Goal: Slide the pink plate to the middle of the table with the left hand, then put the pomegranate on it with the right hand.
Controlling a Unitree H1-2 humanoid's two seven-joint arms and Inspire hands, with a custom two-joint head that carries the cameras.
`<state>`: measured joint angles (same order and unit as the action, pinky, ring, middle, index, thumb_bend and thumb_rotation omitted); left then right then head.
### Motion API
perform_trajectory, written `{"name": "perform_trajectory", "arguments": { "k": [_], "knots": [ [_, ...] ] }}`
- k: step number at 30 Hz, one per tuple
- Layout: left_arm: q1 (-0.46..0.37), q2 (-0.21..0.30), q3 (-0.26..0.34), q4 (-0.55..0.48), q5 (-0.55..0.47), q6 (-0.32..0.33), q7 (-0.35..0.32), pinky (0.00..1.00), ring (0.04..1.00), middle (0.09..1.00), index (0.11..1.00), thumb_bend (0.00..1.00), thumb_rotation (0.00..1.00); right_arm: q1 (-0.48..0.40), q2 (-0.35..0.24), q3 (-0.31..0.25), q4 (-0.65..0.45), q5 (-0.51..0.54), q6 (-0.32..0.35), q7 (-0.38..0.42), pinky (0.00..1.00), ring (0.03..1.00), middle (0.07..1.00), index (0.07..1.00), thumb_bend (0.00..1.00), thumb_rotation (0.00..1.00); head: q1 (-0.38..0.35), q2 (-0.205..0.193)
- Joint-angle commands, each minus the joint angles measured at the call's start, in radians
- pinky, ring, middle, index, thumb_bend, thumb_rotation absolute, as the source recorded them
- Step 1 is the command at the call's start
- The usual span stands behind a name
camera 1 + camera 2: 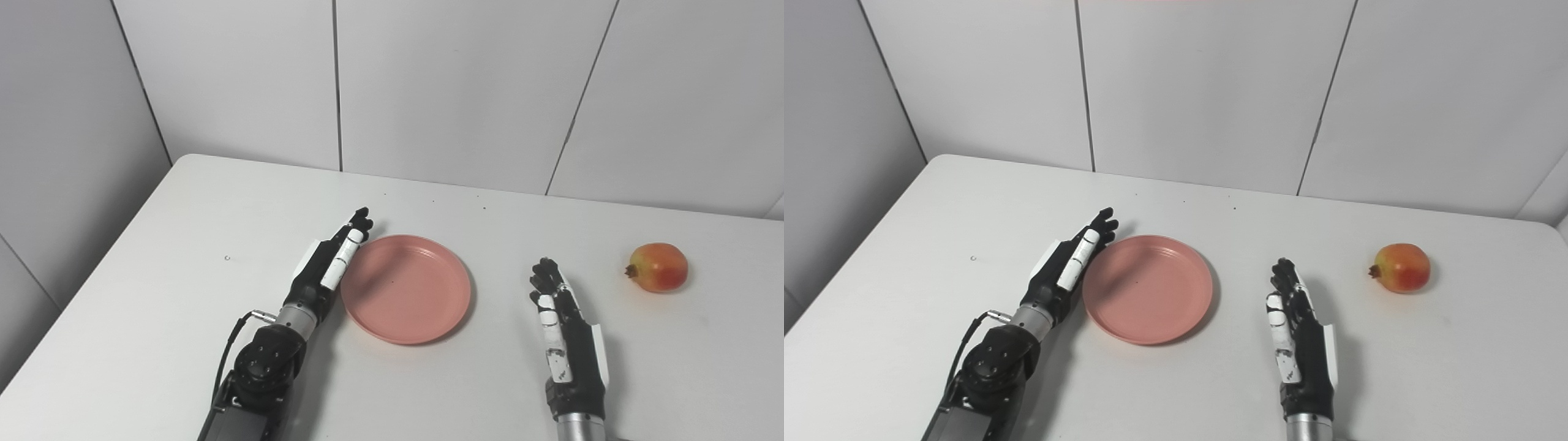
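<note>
Left hand [331, 263] flanks pink plate [406, 288]; pomegranate [658, 267] beyond right hand [566, 334]

A lab or test cell is suggested: a bare white table [184, 220] is set into a corner of plain grey panelled walls [465, 86] with visible seams. Small dark specks are seen near the tabletop's far edge; no household furnishings are shown.

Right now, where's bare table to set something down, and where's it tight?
Bare: the far strip between the plate and the wall; the left side beyond the left hand; the near edge between both arms. A narrower lane runs between the right hand and the pomegranate. Tight: left hand lies against the plate's left rim.
</note>
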<state>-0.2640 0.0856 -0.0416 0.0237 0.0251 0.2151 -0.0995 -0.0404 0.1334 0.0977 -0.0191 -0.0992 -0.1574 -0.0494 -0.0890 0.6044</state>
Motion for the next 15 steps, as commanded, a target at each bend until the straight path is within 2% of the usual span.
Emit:
{"name": "perform_trajectory", "arguments": {
  "k": [1,6,15],
  "knots": [
    [-0.017,-0.008,-0.002,-0.039,-0.013,-0.025,-0.008,0.94,0.942,0.94,0.943,0.66,1.0,-0.011,0.015,0.01,-0.023,-0.006,0.006,-0.004,0.93,0.914,0.901,0.9,0.54,0.89,-0.017,-0.001],
    [-0.009,-0.005,0.006,-0.058,-0.041,-0.015,-0.021,0.96,0.953,0.949,0.953,0.65,1.0,-0.012,0.025,0.022,-0.018,-0.025,0.007,-0.008,0.95,0.928,0.912,0.917,0.55,0.91,-0.105,-0.005],
    [0.007,-0.032,0.003,-0.08,-0.044,-0.024,-0.019,0.93,0.934,0.93,0.928,0.65,1.0,-0.016,0.042,0.026,0.002,-0.055,-0.01,-0.024,0.92,0.921,0.91,0.911,0.53,0.92,-0.121,-0.007]
  ]
}}
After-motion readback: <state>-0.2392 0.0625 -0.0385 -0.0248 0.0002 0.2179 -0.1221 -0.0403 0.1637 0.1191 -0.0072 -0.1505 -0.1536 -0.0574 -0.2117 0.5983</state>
